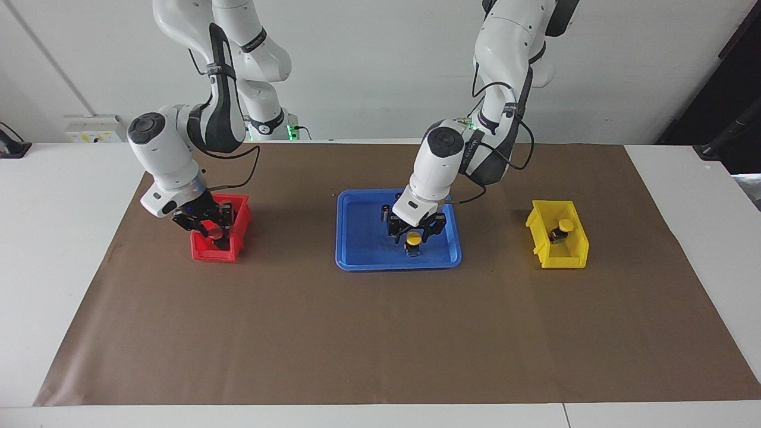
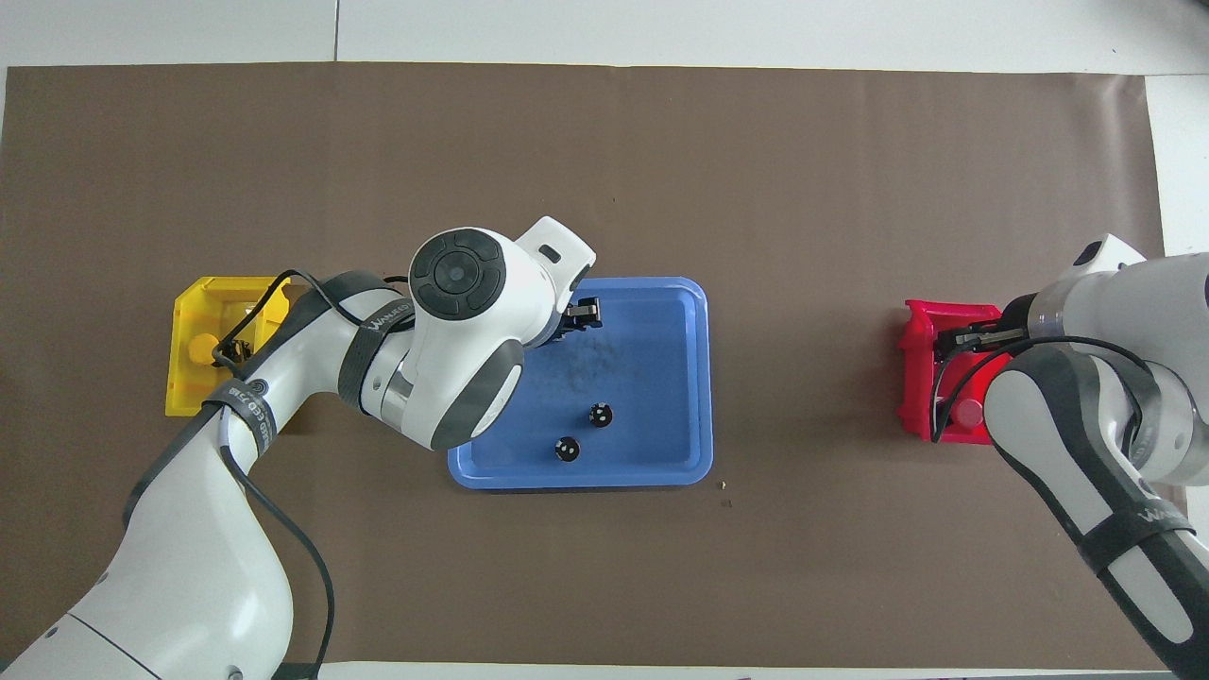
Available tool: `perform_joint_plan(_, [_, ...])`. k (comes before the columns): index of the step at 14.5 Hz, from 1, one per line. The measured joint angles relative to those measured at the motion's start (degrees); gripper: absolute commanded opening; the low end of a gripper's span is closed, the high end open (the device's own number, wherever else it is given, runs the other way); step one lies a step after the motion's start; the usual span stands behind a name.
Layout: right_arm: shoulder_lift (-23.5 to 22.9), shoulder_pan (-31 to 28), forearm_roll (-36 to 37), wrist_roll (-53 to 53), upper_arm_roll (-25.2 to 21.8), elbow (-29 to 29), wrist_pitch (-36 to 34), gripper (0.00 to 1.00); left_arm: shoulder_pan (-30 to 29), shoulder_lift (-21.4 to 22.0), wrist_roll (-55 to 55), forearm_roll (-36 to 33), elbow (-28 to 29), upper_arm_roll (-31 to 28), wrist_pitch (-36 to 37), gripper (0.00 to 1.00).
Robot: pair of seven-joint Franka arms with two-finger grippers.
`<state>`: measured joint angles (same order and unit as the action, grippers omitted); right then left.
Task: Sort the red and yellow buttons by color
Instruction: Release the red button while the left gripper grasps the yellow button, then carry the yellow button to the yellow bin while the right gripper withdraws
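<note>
Two white arms reach down over a white table (image 1: 59, 249) covered by a brown paper mat (image 1: 380, 333). At the middle of the mat lies a blue tray (image 1: 362, 235). A red bin (image 1: 208, 254) sits toward the right arm's end of the table and a yellow bin (image 1: 556, 258) toward the left arm's end, both well apart from the tray. The left gripper (image 1: 414, 234) hangs low over the tray, its fingers spread to either side of a yellow button (image 1: 412, 240) that stands upright in the part of the tray farther from the robots; they are not pressed against it. The right gripper (image 1: 209, 233) is lowered into the red bin; it is parted, not clamped on anything. A second yellow button (image 1: 565, 227) rests inside the yellow bin. In the overhead view one red button (image 2: 968, 413) shows in the red bin, at the end nearer the robots. Smallest of all, two dark capless cylinders stand upright in the tray nearer the robots than the yellow button there, one (image 2: 600, 414) just beside the other (image 2: 567, 450).
</note>
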<state>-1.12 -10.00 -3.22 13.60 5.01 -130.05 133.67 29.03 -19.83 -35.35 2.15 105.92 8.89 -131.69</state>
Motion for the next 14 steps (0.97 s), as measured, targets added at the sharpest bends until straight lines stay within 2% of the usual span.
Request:
perform_joint_plan(2, [0.0, 0.0, 0.01, 0.12, 0.0, 0.06, -0.12, 0.55, -0.01, 0.0, 0.01, -0.24, -0.26, -0.19, -0.02, 0.64])
perform_joint_plan(4, [0.01, 0.01, 0.01, 0.5, 0.01, 1.0, -2.03, 0.55, -0.01, 0.0, 0.01, -0.33, -0.37, -0.26, -0.02, 0.42])
perform_joint_plan(9, [0.06, 0.02, 0.02, 0.54, 0.02, 8.94, -12.91, 0.55, 0.38, -0.04, 0.04, -0.39, -0.36, -0.22, 0.06, 0.08])
perform_joint_plan(12, [0.48, 0.75, 0.02, 0.54, 0.21, 15.19, -21.16, 0.56, 0.58, 0.01, 0.04, -0.41, -0.84, -0.22, 1.67, 0.01])
perform_joint_plan(14, [1.4, 2.55, 0.21, -0.71, 0.3, 19.66, -27.56, 0.62, 0.49, 0.73, 0.04, -0.4, -4.01, -0.33, 8.55, 0.01])
